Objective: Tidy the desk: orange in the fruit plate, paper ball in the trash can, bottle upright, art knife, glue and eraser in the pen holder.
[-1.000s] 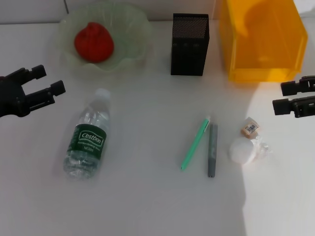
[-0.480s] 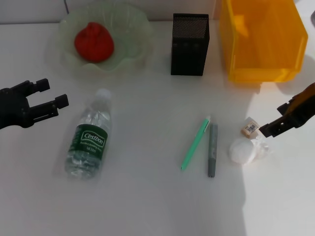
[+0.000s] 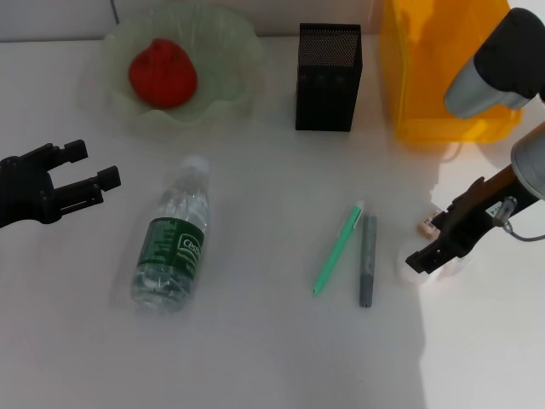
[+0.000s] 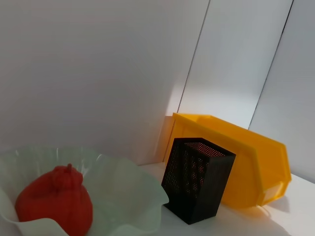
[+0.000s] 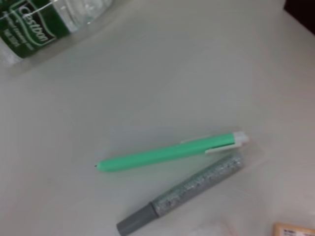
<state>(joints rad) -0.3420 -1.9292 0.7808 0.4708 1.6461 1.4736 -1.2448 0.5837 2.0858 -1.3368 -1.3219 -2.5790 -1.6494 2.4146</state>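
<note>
Two sets of fingers are mine. My left gripper (image 3: 89, 166) hangs over the tabletop (image 3: 255, 341) with its fingers spread wide and nothing between them. My right gripper (image 3: 423, 261) is down at the paper ball (image 3: 417, 266), tips at the white crumple; those fingers are apart, not closed on it.

The bottle (image 3: 174, 245) lies on its side to the right of my left fingers, apart from them. Its long axis runs away from me with a slight lean, cap at the far end toward the fruit plate (image 3: 230, 89), base toward me. The orange (image 3: 162, 72) sits in that plate, beyond my left fingers. The pen holder (image 3: 329, 77) stands upright between the plate and the trash can (image 3: 417, 77), which is beyond my right fingers.

Just left of my right fingers lie a green pen-shaped tool (image 3: 337, 249) and a grey stick (image 3: 367, 260), side by side, long axes running near to far. The eraser (image 3: 425, 225) shows only as a beige sliver just beside my right fingers.

Only the right wrist view shows the grey stick's speckled barrel, and it catches the bottle's label and an eraser corner. Only the left wrist view shows the pen holder's mesh wall and open top from the side, with the orange's knobbed top.
</note>
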